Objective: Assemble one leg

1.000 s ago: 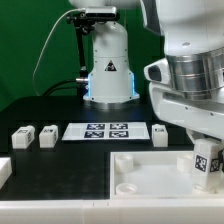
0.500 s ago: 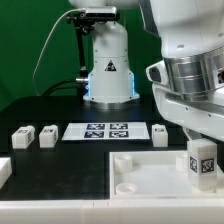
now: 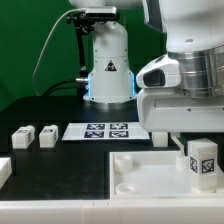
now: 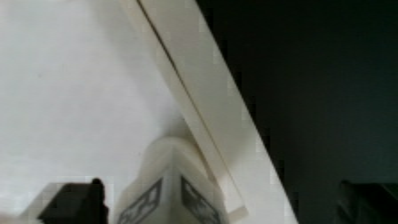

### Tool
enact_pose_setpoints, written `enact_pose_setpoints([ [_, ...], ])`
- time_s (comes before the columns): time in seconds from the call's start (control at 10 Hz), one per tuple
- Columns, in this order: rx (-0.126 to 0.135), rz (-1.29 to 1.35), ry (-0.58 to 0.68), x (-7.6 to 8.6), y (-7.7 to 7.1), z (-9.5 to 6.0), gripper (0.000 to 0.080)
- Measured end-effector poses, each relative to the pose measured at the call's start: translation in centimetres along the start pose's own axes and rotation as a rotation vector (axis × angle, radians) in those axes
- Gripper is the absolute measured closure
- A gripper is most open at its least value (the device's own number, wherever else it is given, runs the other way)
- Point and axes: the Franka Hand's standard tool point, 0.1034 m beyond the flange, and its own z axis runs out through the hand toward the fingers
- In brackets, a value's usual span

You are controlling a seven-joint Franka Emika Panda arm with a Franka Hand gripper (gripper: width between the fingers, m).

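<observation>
One leg [image 3: 203, 160], a small white block with a black-and-white tag, stands upright in the near corner of the large white tray [image 3: 145, 172], at the exterior view's right. The arm's white wrist [image 3: 185, 90] hangs right above it. In the wrist view the leg [image 4: 173, 195] lies between the two dark fingers [image 4: 73, 203], with a gap on each side. My gripper [image 4: 222, 205] is open around it. Its fingertips are hard to make out in the exterior view.
Three more legs lie on the black table: two at the exterior view's left [image 3: 20, 138] [image 3: 47, 135] and one by the arm [image 3: 160, 133]. The marker board [image 3: 103, 130] lies between them. The arm's base [image 3: 108, 70] stands behind. A white piece [image 3: 4, 170] pokes in at the left edge.
The wrist has turned. The leg stays upright in the tray's corner and more of it shows now.
</observation>
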Motion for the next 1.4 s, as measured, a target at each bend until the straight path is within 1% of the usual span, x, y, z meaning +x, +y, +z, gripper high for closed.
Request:
enact_pose_setpoints([
  [0.1,-0.029,-0.191,0.018,0.5,0.6,-0.3,0.0150],
  [0.2,-0.045,-0.342,0.040,1.0,0.7,-0.6,0.0150],
  [0.3,-0.054,-0.474,0.072,1.4,0.2,-0.8,0.0150],
  [0.4,-0.054,-0.586,0.099,1.6,-0.2,-0.8,0.0150],
  [0.5,-0.040,-0.487,0.095,1.4,-0.2,-0.7,0.0150],
  [0.6,-0.041,-0.504,0.095,1.4,-0.2,-0.6,0.0288],
  [0.7,-0.034,-0.458,0.095,1.4,-0.2,-0.6,0.0288],
  [0.8,-0.028,-0.321,0.100,1.6,0.0,-0.7,0.0437],
  [0.9,-0.023,-0.222,0.102,1.7,0.1,-0.7,0.0473],
  [1.1,-0.013,-0.032,0.106,1.9,0.3,-0.7,0.0473],
  [1.2,0.011,0.129,0.103,2.1,0.6,-0.8,0.0473],
  [1.3,0.046,0.332,0.088,2.3,1.0,-0.8,0.0473],
  [1.4,0.093,0.537,0.072,2.6,1.5,-0.8,0.0473],
])
